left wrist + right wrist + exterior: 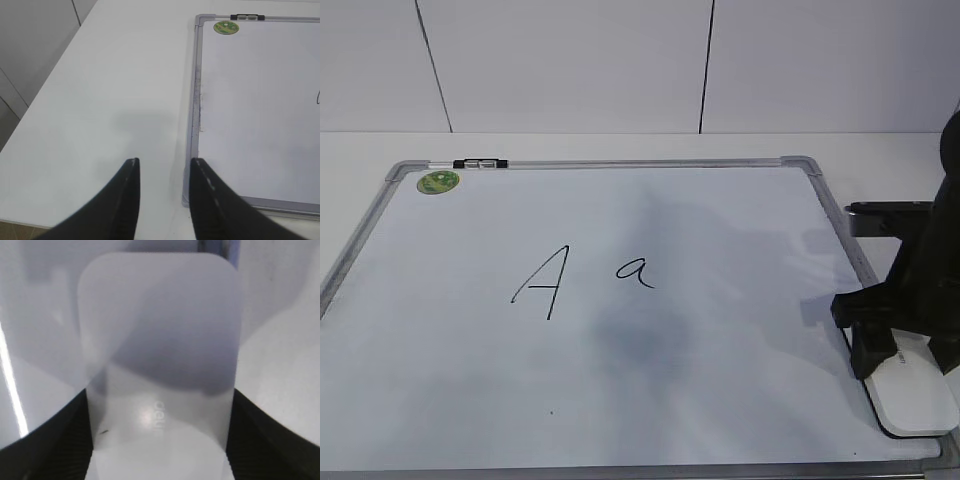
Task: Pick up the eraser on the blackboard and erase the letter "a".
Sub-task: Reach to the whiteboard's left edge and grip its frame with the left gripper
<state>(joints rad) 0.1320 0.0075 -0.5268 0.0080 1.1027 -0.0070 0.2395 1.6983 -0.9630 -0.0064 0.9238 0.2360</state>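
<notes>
White eraser (160, 370) lies between right fingers (45, 450); contact unclear.

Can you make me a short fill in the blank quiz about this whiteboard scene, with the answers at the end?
1. The small letter "a" is written just to the ______ of the capital A in the exterior view.
2. The round sticker in the blackboard's top corner is coloured ______.
3. The right gripper has its jaws on either side of the ______.
4. The left gripper hangs over the bare ______, beside the board's frame.

Missing words: right; green; eraser; table
</notes>
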